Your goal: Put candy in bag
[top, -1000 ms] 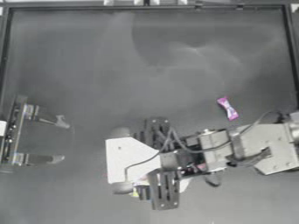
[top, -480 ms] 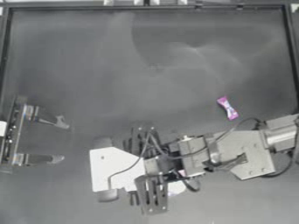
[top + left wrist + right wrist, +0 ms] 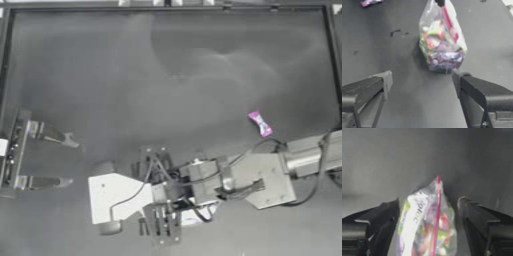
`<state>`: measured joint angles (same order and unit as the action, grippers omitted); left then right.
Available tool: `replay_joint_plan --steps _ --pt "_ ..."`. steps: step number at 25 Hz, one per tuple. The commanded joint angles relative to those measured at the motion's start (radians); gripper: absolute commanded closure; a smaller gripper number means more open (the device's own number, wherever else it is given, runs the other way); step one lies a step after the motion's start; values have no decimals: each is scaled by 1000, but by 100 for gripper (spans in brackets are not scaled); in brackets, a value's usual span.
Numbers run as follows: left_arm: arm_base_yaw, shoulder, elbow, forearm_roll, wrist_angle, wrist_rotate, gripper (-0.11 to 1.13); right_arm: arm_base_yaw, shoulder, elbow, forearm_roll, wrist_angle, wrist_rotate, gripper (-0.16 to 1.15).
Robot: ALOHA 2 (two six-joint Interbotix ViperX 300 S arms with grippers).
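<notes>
The candy (image 3: 260,124), a small pink-and-purple wrapped sweet, lies on the table at the right, just beyond the right arm; it also shows far off as the candy (image 3: 370,2). The bag (image 3: 430,223), clear with a pink strip and colourful sweets inside, sits between the jaws of my right gripper (image 3: 429,203), which is open around it. Seen from across the table, the bag (image 3: 442,42) stands on the table. From above only a bit of the bag (image 3: 190,216) shows under my right gripper (image 3: 177,210), low in the middle. My left gripper (image 3: 57,159) is parked open at the left edge.
The right arm (image 3: 267,180) stretches from the right side across the lower middle of the table. The table's raised rim (image 3: 174,7) runs along the far side. In the left wrist view my left gripper (image 3: 421,78) holds nothing.
The right arm has swung leftward and a little toward the front edge, leaving the bag on the table. The candy and the left arm have stayed put.
</notes>
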<state>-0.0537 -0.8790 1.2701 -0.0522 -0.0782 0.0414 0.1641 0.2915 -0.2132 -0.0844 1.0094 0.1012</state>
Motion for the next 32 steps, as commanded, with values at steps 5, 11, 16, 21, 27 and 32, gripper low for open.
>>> replay_joint_plan --steps 5,11,16,21,27,32 --pt "2 3 2 0 -31 -2 1 -2 28 -95 -3 57 -15 12" --pt "2 3 5 -2 -31 0 1 -2 58 -121 -17 78 -14 13" --pt "2 3 6 0 -31 0 1 0 74 -135 -38 95 -14 13" --pt "2 3 6 -2 -31 0 1 0 92 -152 -40 110 -14 13" --pt "2 3 6 -2 -31 0 1 0 110 -166 -38 114 -14 13" --pt "2 3 8 -2 -31 0 1 0 121 -176 -40 114 -15 13"
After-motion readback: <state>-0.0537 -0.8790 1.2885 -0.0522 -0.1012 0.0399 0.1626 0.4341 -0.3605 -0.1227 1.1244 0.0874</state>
